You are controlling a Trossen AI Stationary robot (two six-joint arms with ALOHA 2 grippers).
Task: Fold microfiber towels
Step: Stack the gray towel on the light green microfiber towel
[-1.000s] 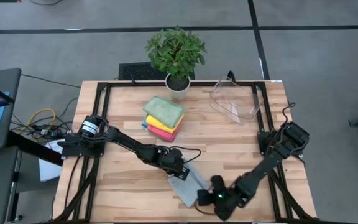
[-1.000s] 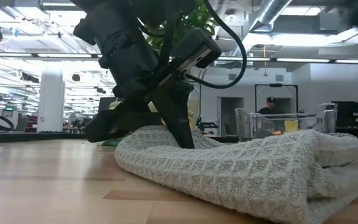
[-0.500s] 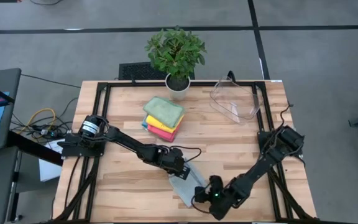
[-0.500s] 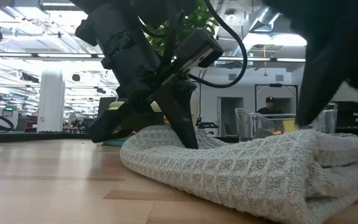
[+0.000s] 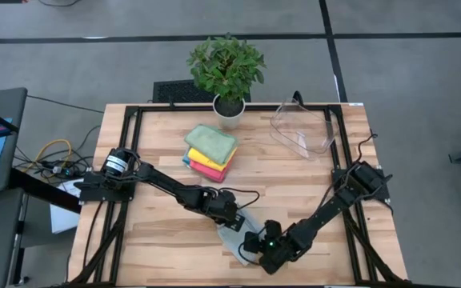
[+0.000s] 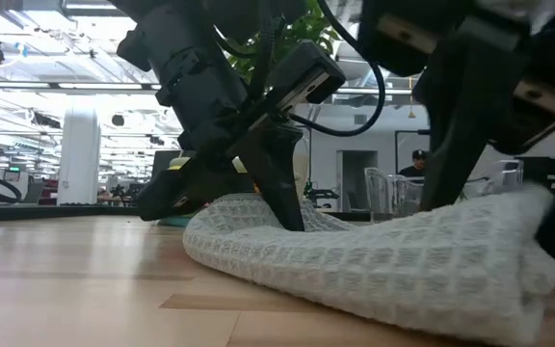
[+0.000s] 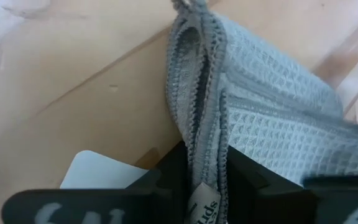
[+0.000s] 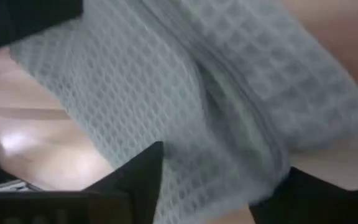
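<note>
Right gripper (image 5: pixel 254 246) has slid in over the grey towel (image 5: pixel 234 237), fingers apart around its near end. Left gripper (image 5: pixel 232 223) stays clamped on the towel's other edge, well in front of the potted plant (image 5: pixel 226 68) on the tabletop (image 5: pixel 166 240).

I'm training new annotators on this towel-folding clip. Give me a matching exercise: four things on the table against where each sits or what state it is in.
Things:
1. grey towel
2. left pincer
3. towel stack
4. clear bin

Places or states:
A. far right corner of the table
B. folded, beside the potted plant
C. clamped on a towel's edge
D. near edge, between both arms

Pairs: 1-D, 2-C, 3-B, 4-A
</note>
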